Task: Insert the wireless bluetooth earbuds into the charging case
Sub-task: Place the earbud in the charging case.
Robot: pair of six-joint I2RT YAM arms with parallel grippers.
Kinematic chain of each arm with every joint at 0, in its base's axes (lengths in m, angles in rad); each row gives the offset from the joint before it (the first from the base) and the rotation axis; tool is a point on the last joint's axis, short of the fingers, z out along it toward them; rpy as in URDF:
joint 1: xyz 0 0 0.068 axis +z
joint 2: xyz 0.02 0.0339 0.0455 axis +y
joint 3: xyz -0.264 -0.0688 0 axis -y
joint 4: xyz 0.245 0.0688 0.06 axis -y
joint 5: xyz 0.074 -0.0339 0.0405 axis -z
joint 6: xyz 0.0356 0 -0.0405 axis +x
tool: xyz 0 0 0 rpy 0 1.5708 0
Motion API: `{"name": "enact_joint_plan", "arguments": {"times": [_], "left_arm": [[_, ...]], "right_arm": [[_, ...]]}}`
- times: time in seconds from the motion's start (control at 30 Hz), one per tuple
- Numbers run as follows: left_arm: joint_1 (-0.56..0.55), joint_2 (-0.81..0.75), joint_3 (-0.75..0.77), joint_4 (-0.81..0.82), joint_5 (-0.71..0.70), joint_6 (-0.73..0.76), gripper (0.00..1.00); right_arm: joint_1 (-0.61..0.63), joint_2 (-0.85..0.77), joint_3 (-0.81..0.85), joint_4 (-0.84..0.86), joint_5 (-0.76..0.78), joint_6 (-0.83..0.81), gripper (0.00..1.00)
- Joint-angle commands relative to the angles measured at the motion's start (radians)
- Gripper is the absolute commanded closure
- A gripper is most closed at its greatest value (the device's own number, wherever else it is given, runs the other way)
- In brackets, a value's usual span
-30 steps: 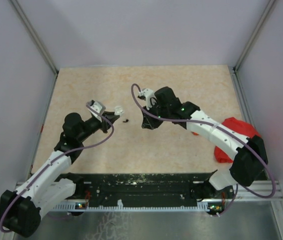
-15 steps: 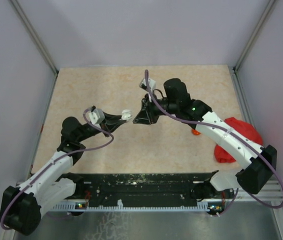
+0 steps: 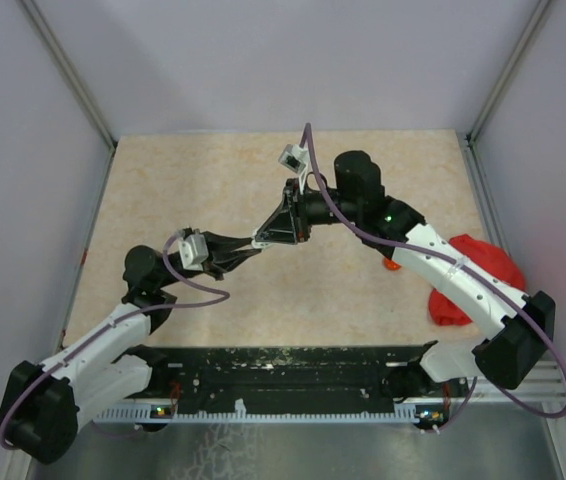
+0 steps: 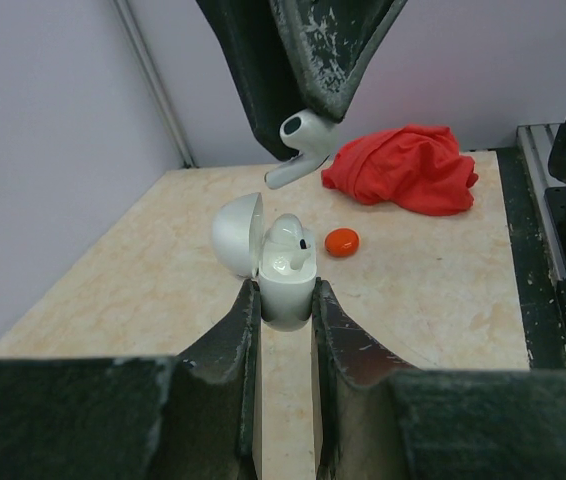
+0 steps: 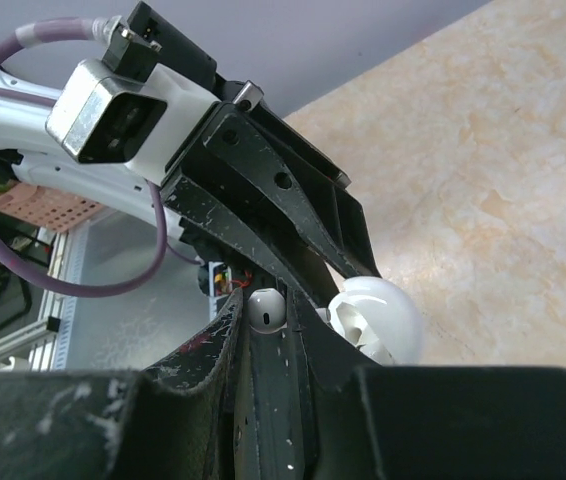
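Left arm (image 3: 113, 335) reaches inward, jaws pinching an open white case (image 4: 285, 292) holding one earbud (image 4: 285, 240). Right arm (image 3: 443, 270) angles down opposite, jaws pinching a second earbud (image 4: 301, 140) just above the case.

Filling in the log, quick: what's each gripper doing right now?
The left gripper is closed on the open white charging case.
The right gripper is closed on a white earbud.
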State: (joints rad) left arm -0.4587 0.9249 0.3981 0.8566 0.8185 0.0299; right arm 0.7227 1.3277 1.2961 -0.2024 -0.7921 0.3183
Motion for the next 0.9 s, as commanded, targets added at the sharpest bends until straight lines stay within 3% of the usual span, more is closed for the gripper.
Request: {"name": "enact_joint_plan", "arguments": {"times": [0.0,0.87], "left_arm": [[-0.016,0.009,-0.013,0.131,0.029,-0.008,0.99],[-0.024,-0.012,-0.042,0.192,-0.041,-0.037,1.00]], "right_arm": [[0.004,-0.007,0.007,0.058,-0.020,0.028,0.91],[0.027,0.034,0.023,-0.009,-0.020,0.037,0.90]]}}
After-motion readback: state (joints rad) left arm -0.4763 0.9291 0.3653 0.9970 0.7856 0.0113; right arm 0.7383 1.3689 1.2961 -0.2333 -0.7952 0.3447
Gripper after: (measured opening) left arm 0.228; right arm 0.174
